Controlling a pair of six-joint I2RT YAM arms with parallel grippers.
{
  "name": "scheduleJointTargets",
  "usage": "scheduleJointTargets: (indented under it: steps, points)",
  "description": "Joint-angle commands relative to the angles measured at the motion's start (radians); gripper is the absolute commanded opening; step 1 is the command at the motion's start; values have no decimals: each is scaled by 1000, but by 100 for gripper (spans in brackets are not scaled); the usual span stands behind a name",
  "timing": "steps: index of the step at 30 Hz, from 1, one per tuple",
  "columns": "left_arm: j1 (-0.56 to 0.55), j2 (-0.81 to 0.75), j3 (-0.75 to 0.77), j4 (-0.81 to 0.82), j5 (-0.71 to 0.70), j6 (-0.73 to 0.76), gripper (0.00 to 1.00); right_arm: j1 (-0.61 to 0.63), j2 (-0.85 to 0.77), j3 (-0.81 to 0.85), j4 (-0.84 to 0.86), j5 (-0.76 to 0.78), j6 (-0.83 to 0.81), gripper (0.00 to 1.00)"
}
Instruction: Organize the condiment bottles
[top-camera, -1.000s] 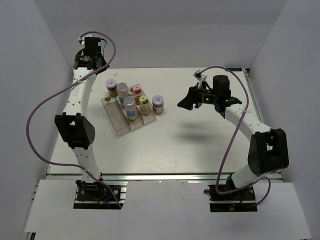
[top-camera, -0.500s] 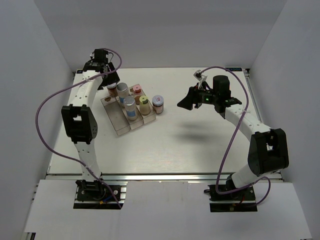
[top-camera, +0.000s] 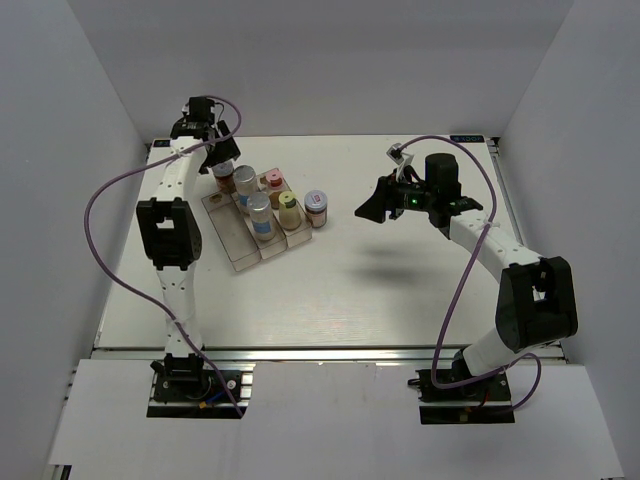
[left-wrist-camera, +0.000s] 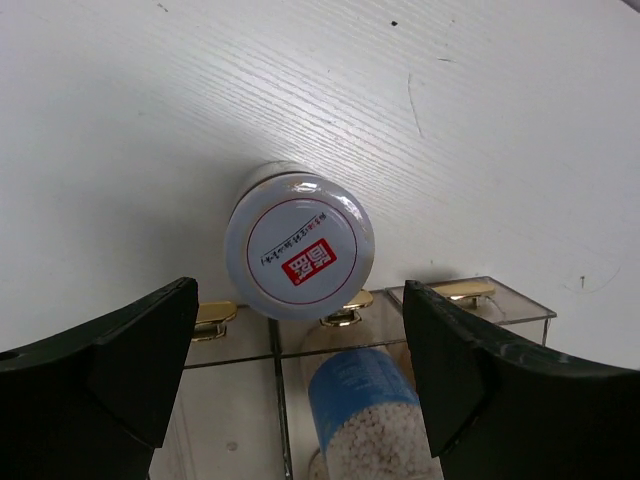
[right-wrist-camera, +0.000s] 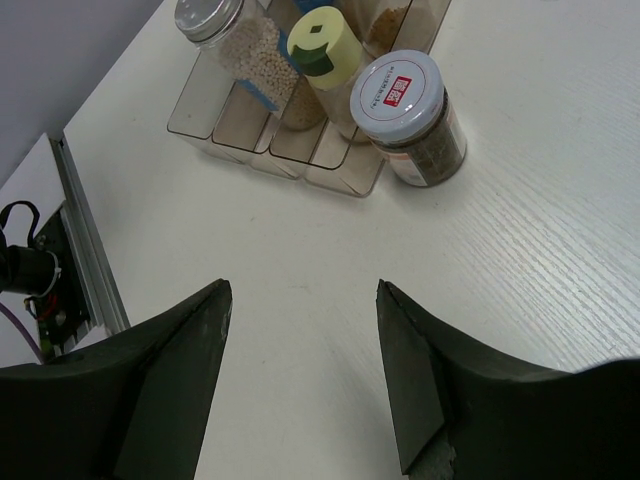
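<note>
Condiment bottles (top-camera: 259, 205) stand mostly in the clear tray (top-camera: 240, 256), but one white-lidded jar (left-wrist-camera: 299, 255) stands just outside its far end below our wide-open left gripper (top-camera: 217, 150), so we should descend centred on it before closing; our right gripper (right-wrist-camera: 302, 300) hovers with fingers apart.

Six upright condiment bottles (top-camera: 260, 215), clustered together
</note>
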Motion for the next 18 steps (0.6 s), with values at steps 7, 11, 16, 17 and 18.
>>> scheduleJointTargets:
  steps: [7,11,16,17,18]
  points:
    - [8,59,58,26,45,4,92,-6,-1,28,-10,5,-22,65]
    - [11,81,64,37,50,2,89,-6,1,28,-18,7,-30,65]
    - [14,79,65,57,48,-1,63,-6,2,30,-27,10,-41,65]
    - [14,76,67,58,48,-1,47,-6,1,30,-30,11,-42,65]
    - [14,72,65,63,42,-1,39,-4,-1,28,-31,11,-45,65]
